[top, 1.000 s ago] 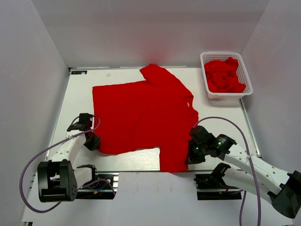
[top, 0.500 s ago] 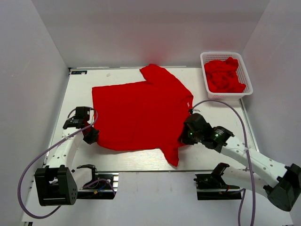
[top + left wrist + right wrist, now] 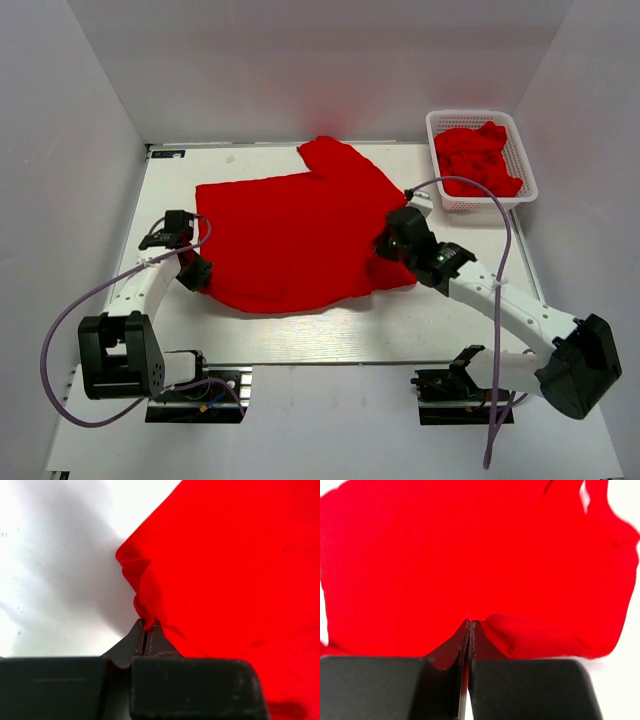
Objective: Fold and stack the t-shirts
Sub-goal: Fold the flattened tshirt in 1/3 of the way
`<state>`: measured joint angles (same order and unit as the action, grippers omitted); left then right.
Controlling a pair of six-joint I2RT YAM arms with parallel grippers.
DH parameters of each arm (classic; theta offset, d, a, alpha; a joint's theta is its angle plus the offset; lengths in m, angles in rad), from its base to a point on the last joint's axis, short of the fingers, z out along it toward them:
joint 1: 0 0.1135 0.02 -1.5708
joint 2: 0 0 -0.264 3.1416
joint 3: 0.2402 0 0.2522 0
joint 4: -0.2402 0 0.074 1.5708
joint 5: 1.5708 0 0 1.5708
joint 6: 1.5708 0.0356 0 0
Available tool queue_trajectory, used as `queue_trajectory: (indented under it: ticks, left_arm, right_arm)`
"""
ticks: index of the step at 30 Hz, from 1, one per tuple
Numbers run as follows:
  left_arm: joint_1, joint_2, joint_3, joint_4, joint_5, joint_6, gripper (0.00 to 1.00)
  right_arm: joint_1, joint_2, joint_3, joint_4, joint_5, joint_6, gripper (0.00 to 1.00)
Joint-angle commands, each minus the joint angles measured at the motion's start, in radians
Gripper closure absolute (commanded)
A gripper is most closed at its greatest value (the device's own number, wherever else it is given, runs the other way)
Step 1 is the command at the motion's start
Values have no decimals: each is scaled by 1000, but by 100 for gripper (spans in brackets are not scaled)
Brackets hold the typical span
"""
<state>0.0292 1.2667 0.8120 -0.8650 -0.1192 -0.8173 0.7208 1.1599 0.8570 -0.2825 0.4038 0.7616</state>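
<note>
A bright red t-shirt [image 3: 300, 235] lies spread on the white table, its near part turned up over the rest. My left gripper [image 3: 196, 271] is shut on the shirt's left near corner; in the left wrist view the cloth [image 3: 145, 600] bunches between the tips [image 3: 146, 625]. My right gripper [image 3: 392, 240] is shut on the shirt's right edge and holds it over the shirt's right side; in the right wrist view the cloth [image 3: 470, 555] fills the frame above the closed tips [image 3: 470, 625]. More red t-shirts [image 3: 476, 160] lie crumpled in the basket.
A white plastic mesh basket [image 3: 523, 168] stands at the back right of the table [image 3: 330, 335]. Grey walls close in the left, back and right sides. The arm bases and cables sit along the near edge.
Both grippers have moved away from the near edge with the shirt's hem. The right one carried its corner up and back over the shirt's right side; the near flap folded over.
</note>
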Motion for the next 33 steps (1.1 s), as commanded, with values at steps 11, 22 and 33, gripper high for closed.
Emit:
queue_trajectory:
  ticks: [11, 22, 33]
  left_arm:
    - [5, 100, 176, 31, -83, -13, 100]
    - [32, 244, 260, 41, -83, 6, 100]
    - [71, 335, 297, 72, -54, 6, 100]
  right_arm:
    - [-139, 201, 244, 88, -10, -149, 100]
    - [-221, 385, 388, 97, -89, -212, 100]
    - [-287, 468, 459, 95, -111, -251, 100]
